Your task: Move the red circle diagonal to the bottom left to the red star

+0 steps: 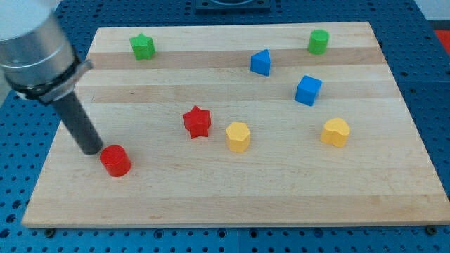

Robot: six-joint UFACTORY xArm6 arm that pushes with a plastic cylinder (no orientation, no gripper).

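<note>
Your arm: wide cylindrical housing, light grey, ringed below by a dark band; from it runs a straight matte black rod ending at my tip (91, 150).

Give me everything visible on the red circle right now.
The red circle is a short, solid-looking red cylinder standing upright with its flat round face up, on the wooden board near the view's bottom left. It sits down-left of the red star, well apart from it. My tip is right against its upper-left side.

Pale wooden board (281, 190) on blue perforated table (436, 84).
</note>
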